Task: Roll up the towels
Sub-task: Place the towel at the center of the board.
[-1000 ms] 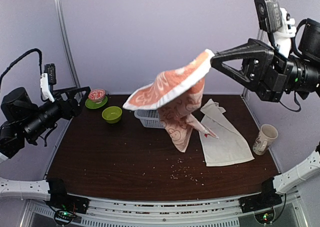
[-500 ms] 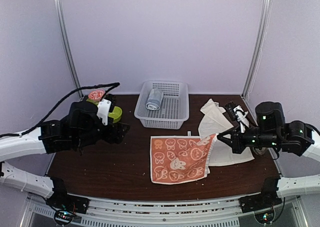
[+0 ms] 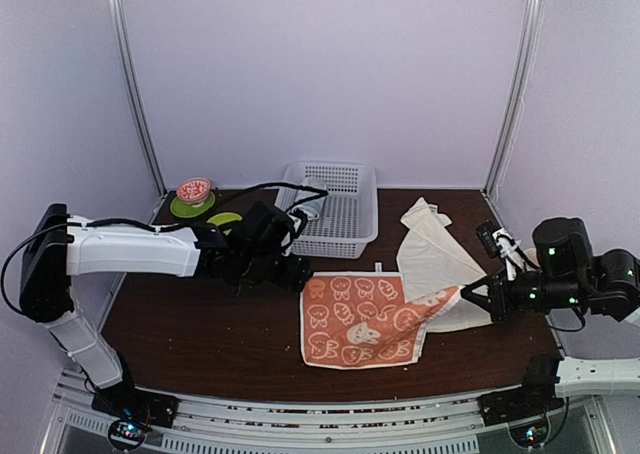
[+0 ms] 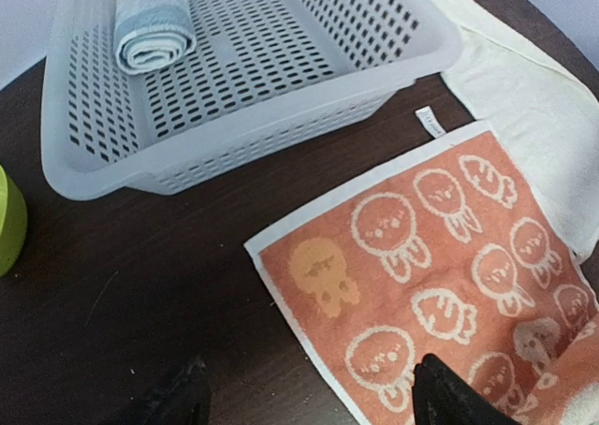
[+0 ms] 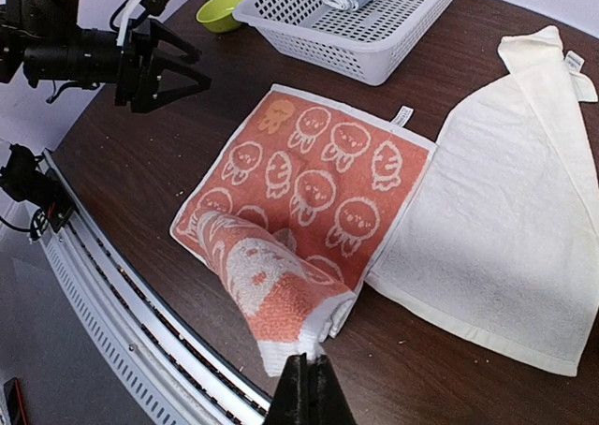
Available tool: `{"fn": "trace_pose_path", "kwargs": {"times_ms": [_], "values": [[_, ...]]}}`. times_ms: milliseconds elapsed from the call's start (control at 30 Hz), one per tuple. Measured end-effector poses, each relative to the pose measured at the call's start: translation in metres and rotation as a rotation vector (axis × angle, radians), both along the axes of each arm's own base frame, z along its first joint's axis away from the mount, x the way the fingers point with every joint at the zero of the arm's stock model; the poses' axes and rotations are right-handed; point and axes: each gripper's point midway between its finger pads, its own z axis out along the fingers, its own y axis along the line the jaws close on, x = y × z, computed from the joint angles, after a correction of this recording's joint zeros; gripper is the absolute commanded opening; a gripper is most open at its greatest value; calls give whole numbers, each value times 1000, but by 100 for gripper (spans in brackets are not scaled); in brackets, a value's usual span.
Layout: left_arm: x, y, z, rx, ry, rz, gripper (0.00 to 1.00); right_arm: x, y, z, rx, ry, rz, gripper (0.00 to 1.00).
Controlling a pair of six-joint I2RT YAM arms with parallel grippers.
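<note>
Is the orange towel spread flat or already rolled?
Mostly spread: the orange towel lies flat, only one corner lifted, pinched by the right gripper.

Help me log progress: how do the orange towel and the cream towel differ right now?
The orange towel carries white cartoon prints; the cream towel is plain. The orange towel is spread nearly square, while the cream towel lies in a rough triangle, bunched at its far end. The right gripper pinches a raised corner of the orange towel; nothing holds the cream towel. Both lie unrolled on the table.
</note>
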Motion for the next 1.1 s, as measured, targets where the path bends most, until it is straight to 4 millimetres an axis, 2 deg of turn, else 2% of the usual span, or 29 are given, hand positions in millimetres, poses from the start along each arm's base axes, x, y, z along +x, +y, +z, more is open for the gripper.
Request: {"fn": "trace_pose_path", "kwargs": {"times_ms": [100, 267, 433, 600, 733, 867, 933, 1033, 1100], "values": [[17, 13, -18, -16, 69, 66, 74, -3, -1, -4, 34, 25, -18, 0], [43, 32, -45, -39, 162, 155, 73, -7, -6, -23, 58, 73, -57, 0], [50, 18, -56, -64, 210, 151, 73, -10, -7, -24, 86, 86, -69, 0], [51, 10, -51, -90, 215, 136, 72, -13, -2, -17, 128, 78, -43, 0], [56, 8, -50, -105, 214, 146, 70, -14, 1, -7, 173, 57, -28, 0], [62, 13, -61, -106, 235, 180, 67, -2, -1, 6, 211, 3, -85, 0], [61, 17, -64, -106, 242, 192, 67, 6, 6, 19, 267, -33, -98, 0], [50, 29, -64, -113, 236, 198, 67, 19, 29, 43, 342, -68, -83, 0], [38, 41, -54, -127, 221, 195, 67, 23, 49, 57, 349, -76, -45, 0]]}}
